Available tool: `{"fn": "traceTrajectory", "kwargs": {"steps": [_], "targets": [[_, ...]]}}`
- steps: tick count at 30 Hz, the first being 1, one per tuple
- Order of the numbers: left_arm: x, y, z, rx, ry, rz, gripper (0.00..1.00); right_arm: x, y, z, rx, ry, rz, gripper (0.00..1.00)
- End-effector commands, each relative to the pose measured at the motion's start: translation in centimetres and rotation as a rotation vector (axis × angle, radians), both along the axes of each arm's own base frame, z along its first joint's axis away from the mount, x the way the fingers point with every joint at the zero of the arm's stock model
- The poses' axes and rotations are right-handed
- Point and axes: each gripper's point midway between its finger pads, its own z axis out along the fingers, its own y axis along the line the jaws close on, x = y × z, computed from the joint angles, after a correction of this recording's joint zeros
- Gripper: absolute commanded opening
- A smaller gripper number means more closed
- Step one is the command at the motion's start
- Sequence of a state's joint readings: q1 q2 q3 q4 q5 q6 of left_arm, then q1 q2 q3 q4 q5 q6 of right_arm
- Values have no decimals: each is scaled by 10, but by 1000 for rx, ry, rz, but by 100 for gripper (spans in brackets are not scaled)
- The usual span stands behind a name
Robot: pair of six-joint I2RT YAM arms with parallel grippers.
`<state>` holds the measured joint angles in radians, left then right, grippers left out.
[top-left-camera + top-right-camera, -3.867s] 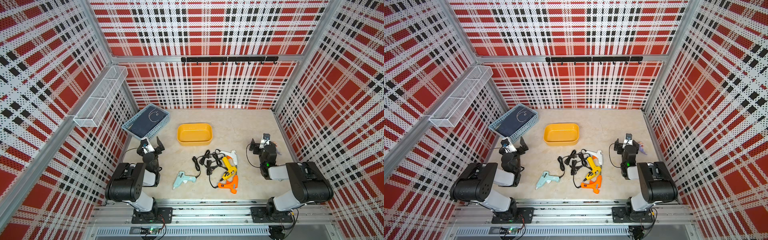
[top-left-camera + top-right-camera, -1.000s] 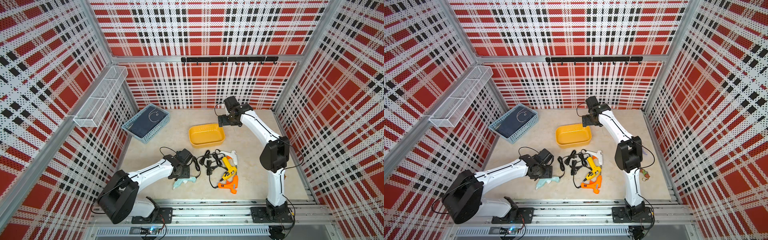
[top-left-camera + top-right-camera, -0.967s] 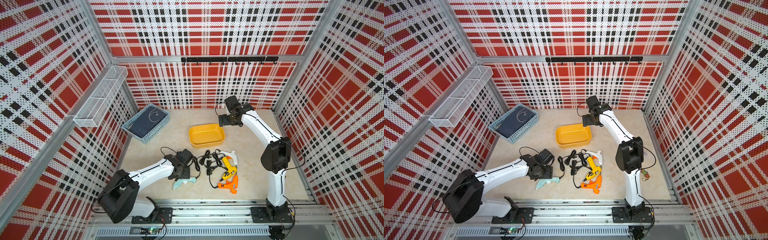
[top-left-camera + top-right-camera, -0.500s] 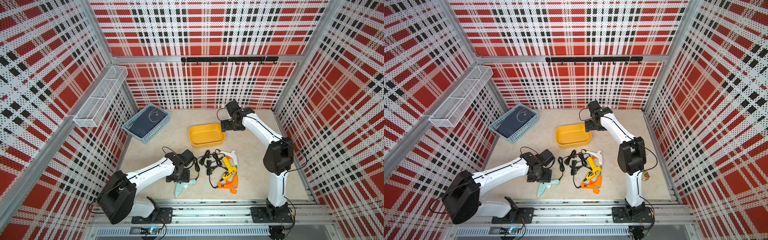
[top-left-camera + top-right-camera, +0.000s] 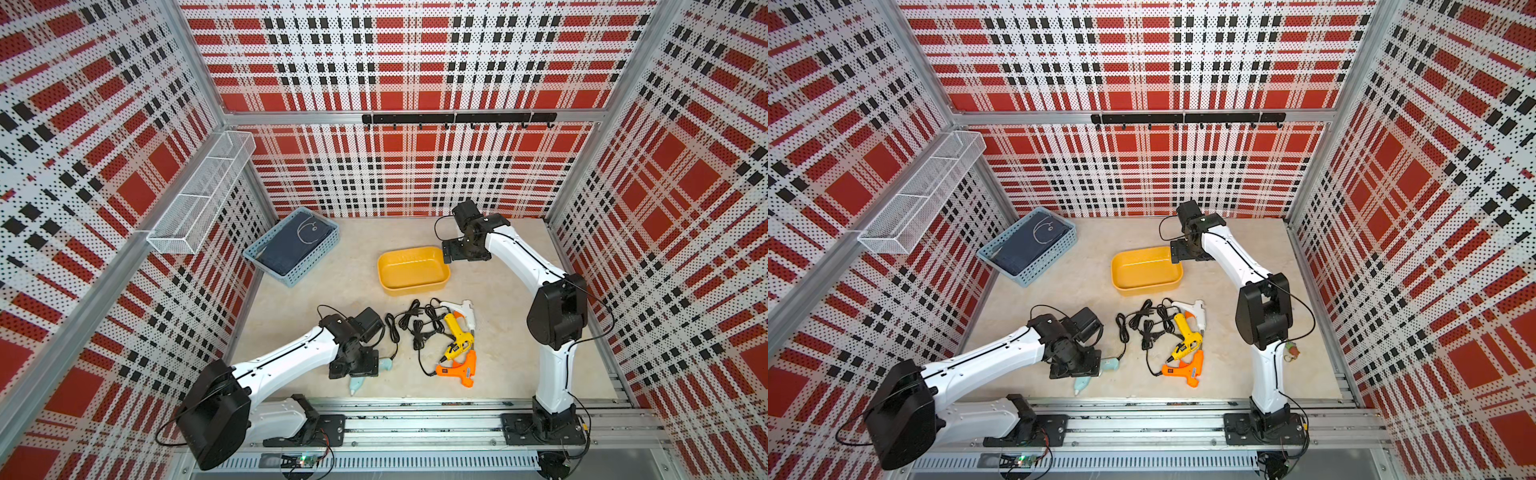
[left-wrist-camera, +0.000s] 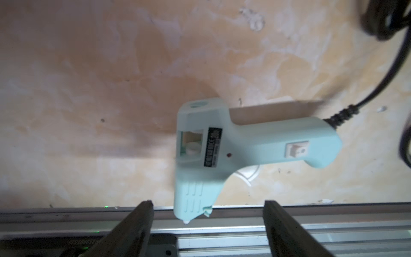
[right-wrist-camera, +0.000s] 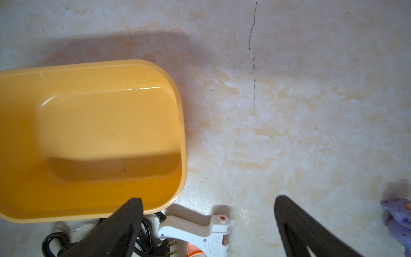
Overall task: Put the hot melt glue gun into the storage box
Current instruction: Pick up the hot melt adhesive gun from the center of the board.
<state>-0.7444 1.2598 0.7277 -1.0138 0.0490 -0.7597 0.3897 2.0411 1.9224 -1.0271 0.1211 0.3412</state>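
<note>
Glue gun on table, apart from storage box

Tabletop [image 5: 507,374], pale marbled, carries all items. Left arm [image 5: 286,361] reaches across the front of the table. Right arm [image 5: 523,257] reaches to the rear centre.

Wire mesh rack [image 5: 199,195], white, hangs on the left wall. Lattice basket [image 5: 316,262], pale blue, sits at rear left with dark fabric inside.

Storage box [image 5: 415,289], mustard yellow with rounded corners, stands upright at mid-table. Its smooth floor shows in the right wrist view [image 7: 182,133].

Right gripper [image 7: 209,198] is spread wide and grasps nothing. It stands just beside the box's right-hand end. One finger shows in front of the box rim and the other over bare table; contact cannot be told.

Left gripper [image 6: 208,203] is likewise released, fingers apart. It hangs directly over the mint glue gun [image 6: 244,144], hiding most of it in both top views.

Black cords [image 5: 415,328] lie tangled between the box and the front rail [image 5: 415,405].

The mint glue gun lies on its side on the table at front left, well apart from the storage box. Its nozzle points at the front rail and shows between the two fingers, clear of both. Its cord runs from the handle.

White glue gun [image 5: 461,309], yellow glue gun [image 5: 457,343] and orange glue gun [image 5: 459,368] lie close together right of the cords.

Purple object [image 7: 398,218], small, lies near the right arm; what it is cannot be told.
</note>
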Motion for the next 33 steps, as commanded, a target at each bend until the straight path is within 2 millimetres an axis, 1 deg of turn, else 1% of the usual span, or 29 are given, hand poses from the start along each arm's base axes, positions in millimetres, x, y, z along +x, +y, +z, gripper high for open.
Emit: {"fn": "traceTrajectory", "kwargs": {"steps": [1,3,6,9,12,15,18,19,20,21,22,23,25,27,30,33], "targets": [[-10,5,-12,51,54,-11,82,2,-1,10,14,-22,-5,100],[-11,8,-18,82,63,-25,80,1,-2,9,13,-18,-6,100],[-9,5,-25,78,63,-32,75,-1,-3,6,9,-11,-8,100],[-12,5,-33,77,76,-42,70,-3,-4,5,6,-7,-10,100],[-12,8,-39,95,76,-60,61,-3,-4,4,9,-6,-11,100],[-6,6,-42,100,61,-73,57,-2,-3,4,11,-7,-10,100],[3,-1,-41,85,32,-81,51,-1,-2,4,11,-5,-7,100],[7,-4,-39,75,16,-85,46,-1,-2,4,12,-4,-7,100],[11,-7,-37,70,2,-90,36,-1,-2,3,12,-4,-9,100],[14,-9,-34,68,-10,-97,21,-2,-2,3,14,-3,-7,100],[19,-11,-30,65,-25,-104,8,-2,-1,4,13,-4,-6,100],[24,-13,-24,63,-46,-110,0,-1,-2,4,13,-5,-9,100],[33,-15,-10,71,-84,-124,0,-1,-2,4,12,-3,-8,100],[45,-18,9,71,-130,-132,0,-1,-2,5,14,-6,-10,100],[67,-27,48,47,-227,-124,0,-3,-2,3,12,1,-12,100],[92,-29,97,22,-355,-94,0,-5,-4,0,7,2,-14,100]]}}
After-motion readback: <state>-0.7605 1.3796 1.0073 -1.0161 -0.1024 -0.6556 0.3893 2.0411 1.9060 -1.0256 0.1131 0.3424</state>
